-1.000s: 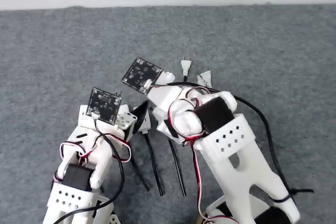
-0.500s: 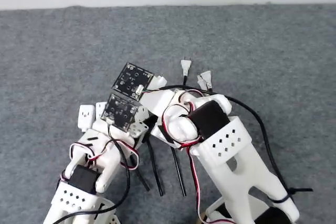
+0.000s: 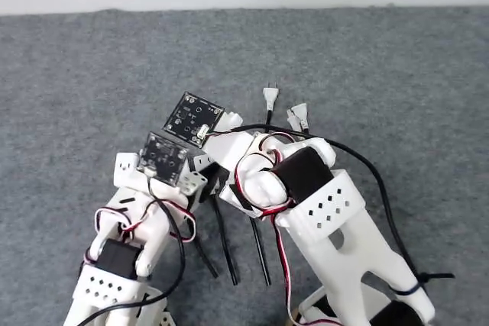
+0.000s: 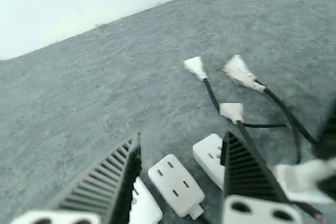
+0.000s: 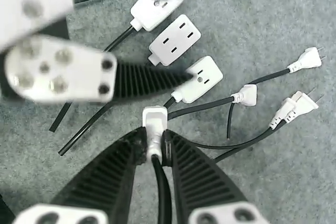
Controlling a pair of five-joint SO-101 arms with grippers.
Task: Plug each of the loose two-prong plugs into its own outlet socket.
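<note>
My right claw (image 5: 155, 139) is clamped on a white two-prong plug, the held plug (image 5: 154, 120). Its black cord (image 5: 160, 182) runs back between the two ribbed fingers. The plug's nose sits just beside the nearest of three white outlet blocks (image 5: 174, 39). I cannot tell whether the two touch. The blocks lie in a loose row on the grey counter (image 3: 382, 74) with their slots facing up.

My left claw (image 4: 182, 140) is spread wide and grips nothing. It hangs over the same row, with the middle outlet block (image 4: 176, 184) lying between its fingers (image 4: 115, 177) and a neighbouring block on either side.

Four loose plugs (image 5: 307, 59) lie on the counter beyond the blocks, each on its own black cord. Two are close together and one is nearer the blocks. From the high view, two of them (image 3: 270, 97) rest just past the arms with their prongs pointing away from me.

Each wrist carries a black camera board (image 3: 194, 118). Any marking on the boards is too small for me to read, and I can make out no lettering on the blocks.
</note>
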